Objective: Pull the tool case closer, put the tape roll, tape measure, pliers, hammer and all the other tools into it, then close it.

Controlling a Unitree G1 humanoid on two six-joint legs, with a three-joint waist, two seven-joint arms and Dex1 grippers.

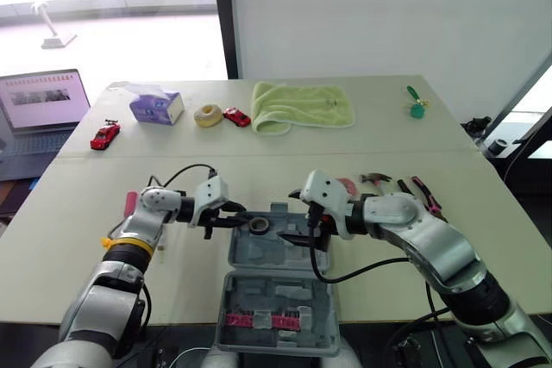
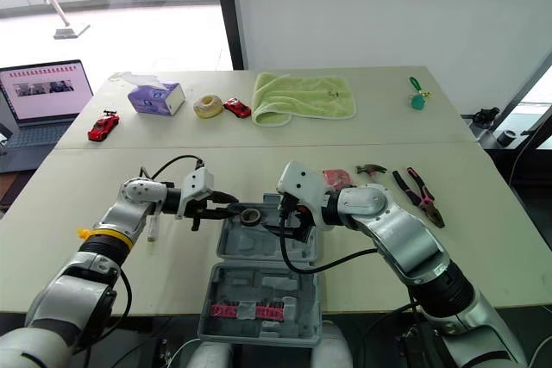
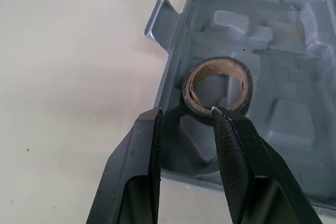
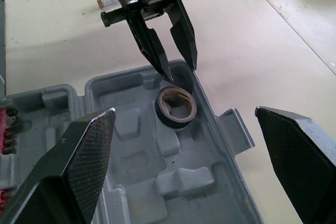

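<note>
Case (image 1: 269, 254): open, near half holding a pink strip of bits. Roll (image 4: 173, 120) fills its far-left recess; left gripper (image 4: 181, 72) hangs over that corner, right gripper (image 1: 302, 234) spread over its right side.

Green towel (image 1: 302, 106) at the worktop's (image 1: 78, 213) twelve o'clock; tissue box (image 1: 156, 107), doughnut (image 1: 208, 115) and red toy car (image 1: 236, 116) toward eleven.

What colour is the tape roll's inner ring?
Brown cardboard; the tape roll is black outside. Left wrist view shows it best.
</note>
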